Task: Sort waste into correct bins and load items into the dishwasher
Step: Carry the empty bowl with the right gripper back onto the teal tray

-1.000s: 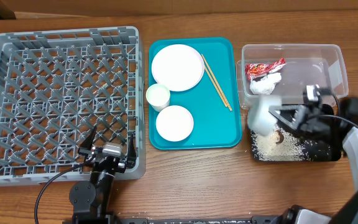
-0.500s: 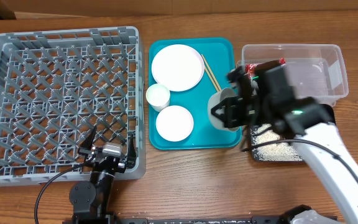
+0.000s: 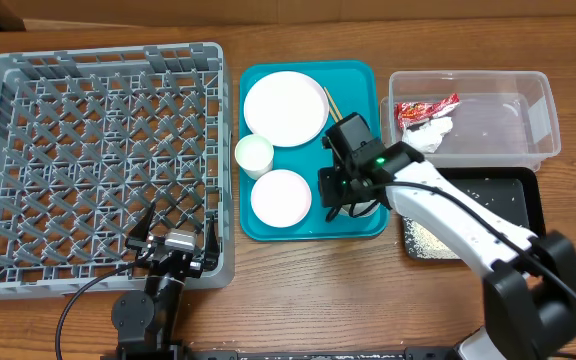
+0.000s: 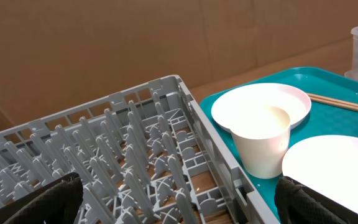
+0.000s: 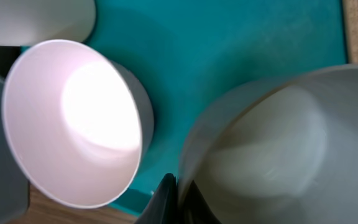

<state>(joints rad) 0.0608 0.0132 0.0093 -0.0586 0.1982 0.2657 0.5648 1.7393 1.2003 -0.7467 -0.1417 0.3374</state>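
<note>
- Dish rack [image 3: 98,160]: well left of the action. The left gripper [image 3: 173,240] sits at its near edge, jaws wide, empty.
- Teal tray [image 3: 368,100]: right arm reaches across its near-right corner, wrist pitched down.
- Bowl [image 5: 272,143]: rigid, glazed, slick, likely chips. The right gripper [image 3: 343,192] looks pinched on its rim, which is the best hold, low over the tray beside the second bowl [image 5: 73,124].

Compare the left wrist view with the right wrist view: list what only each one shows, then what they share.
Only the left wrist view: the open left end effector. Only the right wrist view: a white bowl gripped at its rim by the right end effector. Shared: the grey dish rack, the teal tray and the small bowl standing on it.
</note>
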